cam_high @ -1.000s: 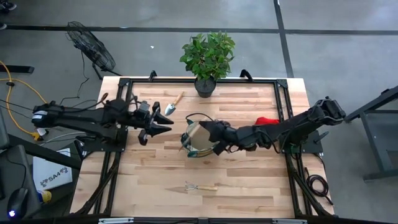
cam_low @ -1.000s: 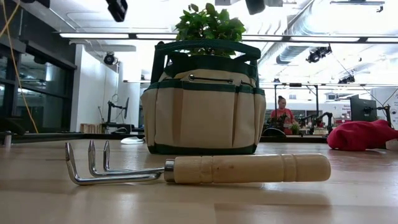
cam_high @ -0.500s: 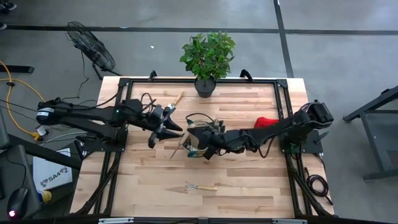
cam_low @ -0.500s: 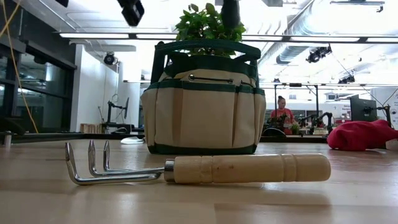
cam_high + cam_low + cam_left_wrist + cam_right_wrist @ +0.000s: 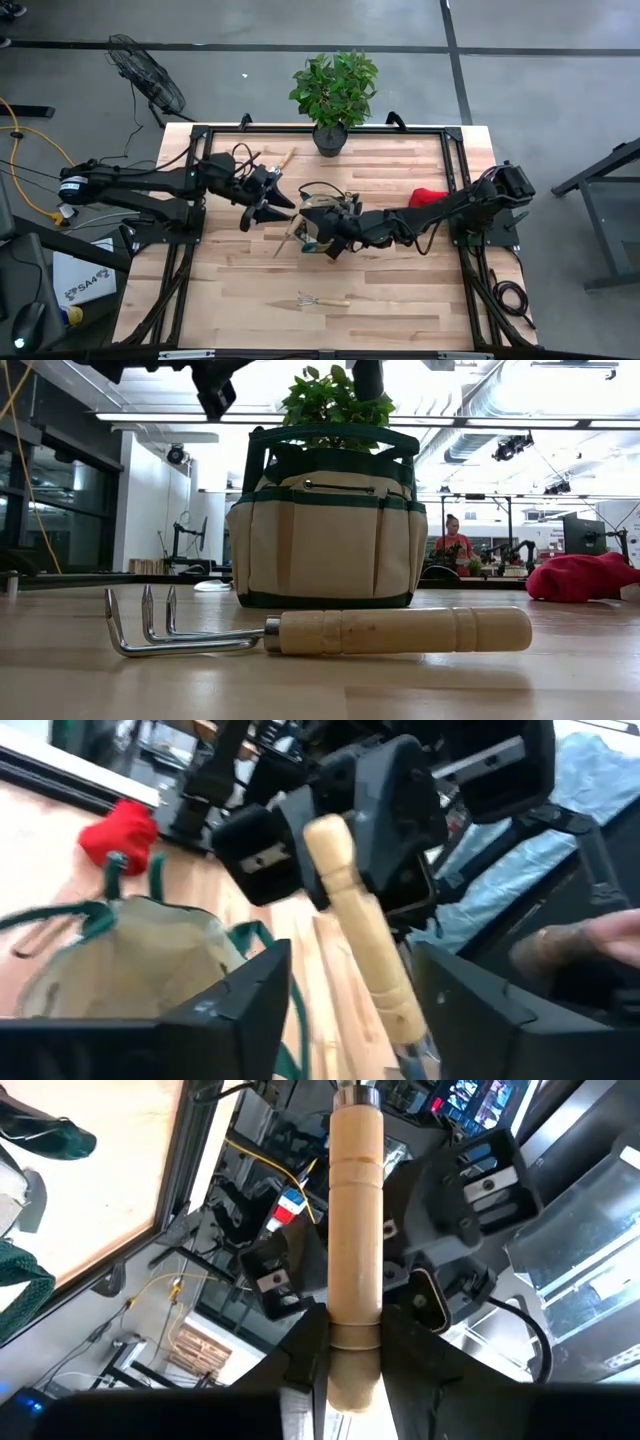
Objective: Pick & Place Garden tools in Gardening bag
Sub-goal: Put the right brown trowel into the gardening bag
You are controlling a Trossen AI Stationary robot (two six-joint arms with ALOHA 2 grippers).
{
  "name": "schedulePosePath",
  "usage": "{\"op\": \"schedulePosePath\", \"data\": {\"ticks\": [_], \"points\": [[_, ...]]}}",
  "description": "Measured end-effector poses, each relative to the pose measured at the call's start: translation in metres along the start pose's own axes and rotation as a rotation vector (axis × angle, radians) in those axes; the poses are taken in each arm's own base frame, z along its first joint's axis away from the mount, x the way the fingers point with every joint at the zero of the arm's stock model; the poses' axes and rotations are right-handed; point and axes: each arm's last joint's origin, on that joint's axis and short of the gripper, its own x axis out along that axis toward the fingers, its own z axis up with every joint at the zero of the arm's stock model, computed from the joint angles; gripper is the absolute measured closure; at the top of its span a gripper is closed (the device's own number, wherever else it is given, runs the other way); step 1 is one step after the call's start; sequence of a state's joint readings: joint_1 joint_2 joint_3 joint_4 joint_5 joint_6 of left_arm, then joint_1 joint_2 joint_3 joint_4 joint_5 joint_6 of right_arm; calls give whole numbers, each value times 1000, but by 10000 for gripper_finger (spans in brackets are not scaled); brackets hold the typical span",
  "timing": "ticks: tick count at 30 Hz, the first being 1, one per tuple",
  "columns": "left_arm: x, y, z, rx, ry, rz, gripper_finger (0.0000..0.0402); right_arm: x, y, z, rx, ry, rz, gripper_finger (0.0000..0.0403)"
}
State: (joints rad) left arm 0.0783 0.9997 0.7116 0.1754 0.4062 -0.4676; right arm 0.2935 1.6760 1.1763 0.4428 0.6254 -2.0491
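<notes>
Right end effector (image 5: 355, 1348) is clamped on the trowel (image 5: 355, 1200) by its wooden handle, just over the gardening bag (image 5: 312, 232) at mid bench (image 5: 400, 280). Left end effector (image 5: 350, 990) straddles the same handle, fingers wide with a gap on each side, gripping nothing. I read this as a handover, load on the right. Next I'd move the left end effector in, close it on the handle and release the right. Hand fork (image 5: 322, 299) and red bundle (image 5: 428, 194) are not yet bagged.
</notes>
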Motion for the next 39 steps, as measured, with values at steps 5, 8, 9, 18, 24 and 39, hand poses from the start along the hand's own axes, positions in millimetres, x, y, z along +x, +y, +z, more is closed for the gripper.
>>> {"op": "schedulePosePath", "data": {"ticks": [5,8,9,18,24,39], "points": [[0,1,0,-11,-12,21,153,0,0,0,4,1,-2,343],[4,3,-1,-14,-5,19,147,0,0,-1,4,2,-1,343],[6,5,-3,-20,10,15,147,1,0,-1,4,4,0,343],[26,14,-7,-35,18,-47,146,4,4,-5,25,15,25,343],[26,15,-8,-35,26,-43,154,4,5,-4,40,16,35,343],[26,15,-8,-15,32,-52,289,4,7,-4,49,28,55,343]]}}
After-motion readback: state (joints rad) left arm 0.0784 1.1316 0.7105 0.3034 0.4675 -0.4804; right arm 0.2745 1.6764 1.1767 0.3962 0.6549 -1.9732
